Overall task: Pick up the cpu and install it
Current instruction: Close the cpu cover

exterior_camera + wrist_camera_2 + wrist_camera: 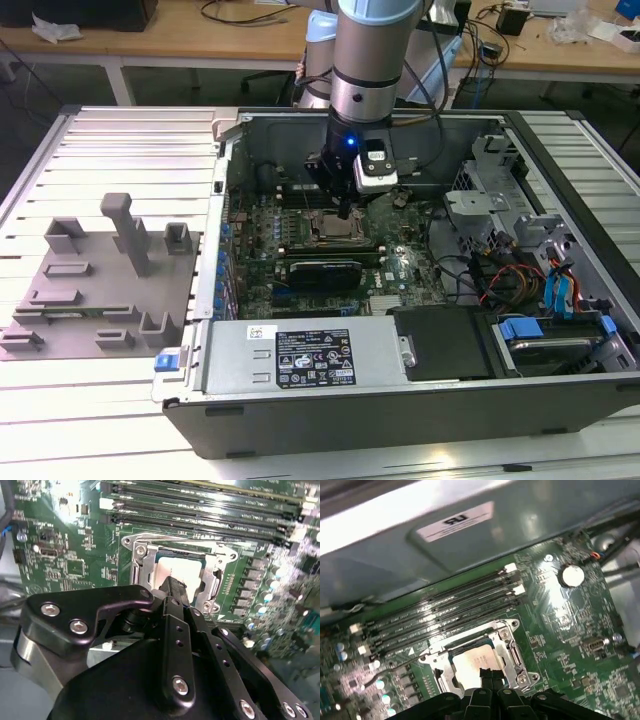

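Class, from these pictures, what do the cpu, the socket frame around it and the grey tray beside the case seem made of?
The cpu seems to have a metal top: pale and silvery, with soft glare. The socket frame is likely stamped steel: bright, with glinting edges and screws. The tray is probably plastic: flat matt grey with moulded upright posts and no shine.
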Tool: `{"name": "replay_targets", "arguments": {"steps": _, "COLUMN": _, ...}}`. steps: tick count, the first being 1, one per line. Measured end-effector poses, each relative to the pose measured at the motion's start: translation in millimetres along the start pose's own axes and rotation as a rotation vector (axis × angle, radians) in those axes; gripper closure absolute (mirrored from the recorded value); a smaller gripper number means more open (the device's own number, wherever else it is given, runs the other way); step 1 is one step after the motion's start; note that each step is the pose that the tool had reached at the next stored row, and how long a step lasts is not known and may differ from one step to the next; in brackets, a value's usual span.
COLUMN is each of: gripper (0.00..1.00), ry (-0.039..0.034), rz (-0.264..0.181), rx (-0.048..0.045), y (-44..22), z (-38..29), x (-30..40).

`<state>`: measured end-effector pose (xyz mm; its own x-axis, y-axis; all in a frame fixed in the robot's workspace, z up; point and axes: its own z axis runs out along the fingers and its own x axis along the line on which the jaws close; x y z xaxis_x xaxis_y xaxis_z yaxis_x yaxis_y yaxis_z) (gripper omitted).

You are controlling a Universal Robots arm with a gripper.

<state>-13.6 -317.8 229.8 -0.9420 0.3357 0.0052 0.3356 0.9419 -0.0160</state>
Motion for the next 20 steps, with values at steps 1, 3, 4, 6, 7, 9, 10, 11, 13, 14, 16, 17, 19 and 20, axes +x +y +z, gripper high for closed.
{"name": "replay_targets", "arguments": {"steps": 1, "gripper": 0.89, "ry": -0.0004, "rz": -0.022, "rx": 0.0001, "y": 0.0, "z": 0.0, "x": 0.0}}
{"name": "replay_targets", "arguments": {"steps": 3, "gripper": 0.89, "ry": -0.0010, "rz": -0.059, "rx": 0.0003, "y": 0.0, "z": 0.0, "x": 0.0}}
{"name": "replay_targets", "arguments": {"steps": 4, "gripper": 0.89, "ry": -0.0012, "rz": -0.078, "rx": 0.0004, "y": 0.0, "z": 0.1, "x": 0.0}}
{"name": "replay_targets", "arguments": {"steps": 6, "gripper": 0.89, "ry": -0.0020, "rz": -0.124, "rx": 0.0007, "y": 0.0, "z": 0.1, "x": 0.0}}
{"name": "replay_targets", "arguments": {"steps": 7, "gripper": 0.89, "ry": -0.0023, "rz": -0.144, "rx": 0.0008, "y": 0.0, "z": 0.1, "x": 0.0}}
{"name": "replay_targets", "arguments": {"steps": 9, "gripper": 0.89, "ry": -0.0029, "rz": -0.181, "rx": 0.0010, "y": 0.0, "z": 0.2, "x": 0.0}}
{"name": "replay_targets", "arguments": {"steps": 10, "gripper": 0.89, "ry": -0.0033, "rz": -0.201, "rx": 0.0011, "y": 0.0, "z": 0.2, "x": 0.0}}
{"name": "replay_targets", "arguments": {"steps": 11, "gripper": 0.89, "ry": -0.0037, "rz": -0.229, "rx": 0.0013, "y": 0.0, "z": 0.2, "x": 0.0}}
{"name": "replay_targets", "arguments": {"steps": 13, "gripper": 0.89, "ry": -0.0043, "rz": -0.269, "rx": 0.0014, "y": 0.0, "z": 0.3, "x": 0.0}}
{"name": "replay_targets", "arguments": {"steps": 14, "gripper": 0.89, "ry": -0.0047, "rz": -0.294, "rx": 0.0016, "y": 0.0, "z": 0.3, "x": 0.0}}
{"name": "replay_targets", "arguments": {"steps": 16, "gripper": 0.89, "ry": -0.0051, "rz": -0.314, "rx": 0.0016, "y": 0.0, "z": 0.3, "x": 0.0}}
{"name": "replay_targets", "arguments": {"steps": 17, "gripper": 0.89, "ry": -0.0051, "rz": -0.315, "rx": 0.0017, "y": 0.0, "z": 0.3, "x": 0.0}}
{"name": "replay_targets", "arguments": {"steps": 19, "gripper": 0.89, "ry": -0.0053, "rz": -0.325, "rx": 0.0017, "y": 0.0, "z": 0.3, "x": 0.0}}
{"name": "replay_targets", "arguments": {"steps": 20, "gripper": 0.89, "ry": -0.0055, "rz": -0.338, "rx": 0.0018, "y": 0.0, "z": 0.3, "x": 0.0}}
